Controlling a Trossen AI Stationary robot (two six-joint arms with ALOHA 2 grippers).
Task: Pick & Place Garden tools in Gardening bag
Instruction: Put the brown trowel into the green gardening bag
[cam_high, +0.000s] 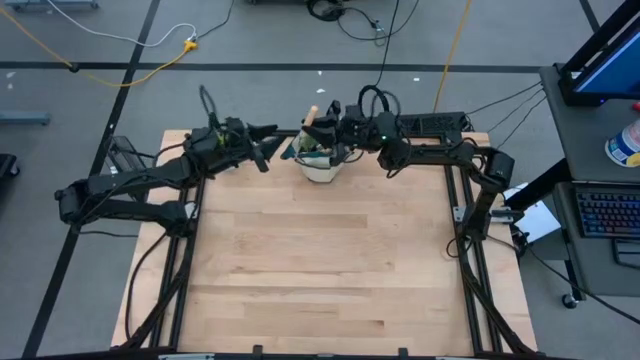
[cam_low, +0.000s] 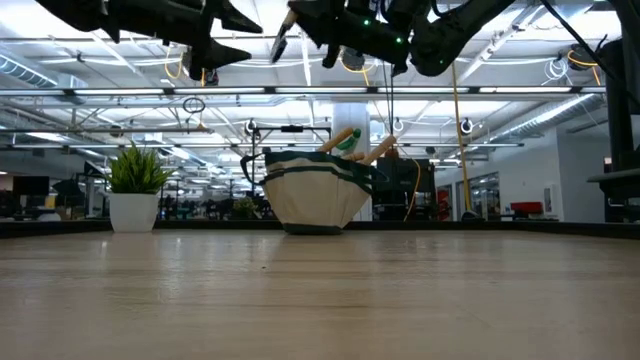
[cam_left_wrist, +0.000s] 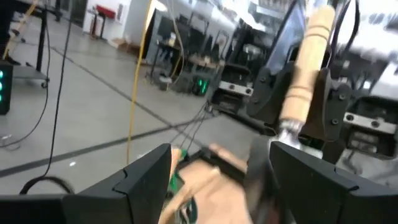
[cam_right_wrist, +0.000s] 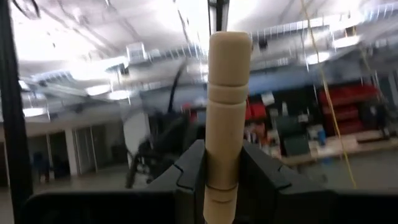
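Right gripper (cam_right_wrist: 222, 171) clamps wooden-handled tool (cam_right_wrist: 227, 99), raised above bag (cam_high: 320, 160) at table's (cam_high: 330, 270) far edge. We judge handover to left gripper underway. Left gripper (cam_high: 262, 147) beside bag, parted, empty. Next: we close left gripper on tool, then release right.

I see a light tan wooden handle (cam_right_wrist: 227, 118) between my right gripper's (cam_right_wrist: 221, 180) black fingers (cam_right_wrist: 189, 174). The gardening bag (cam_low: 318, 195) is cream with dark green trim. My left gripper (cam_left_wrist: 217, 180) is black. The plant (cam_low: 137, 170) is green in a white pot (cam_low: 133, 212).
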